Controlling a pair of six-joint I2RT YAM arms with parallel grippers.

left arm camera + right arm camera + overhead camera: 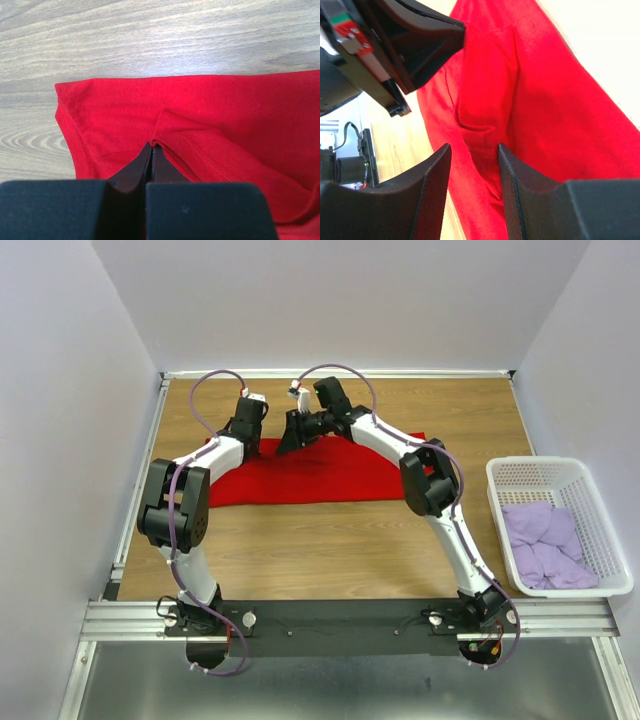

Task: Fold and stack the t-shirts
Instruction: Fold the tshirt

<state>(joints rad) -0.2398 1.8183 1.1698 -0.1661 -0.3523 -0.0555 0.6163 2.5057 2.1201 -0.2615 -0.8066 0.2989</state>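
Claws on the red t-shirt (225, 110)
The left claw (151, 146) pinched a fold at its tip; the right claw (474, 150) stood spread above

- No word, brand or number can be read anywhere from here.
- A small red-and-green sticker (349, 30), at ten o'clock in the right wrist view, is too blurred to read.
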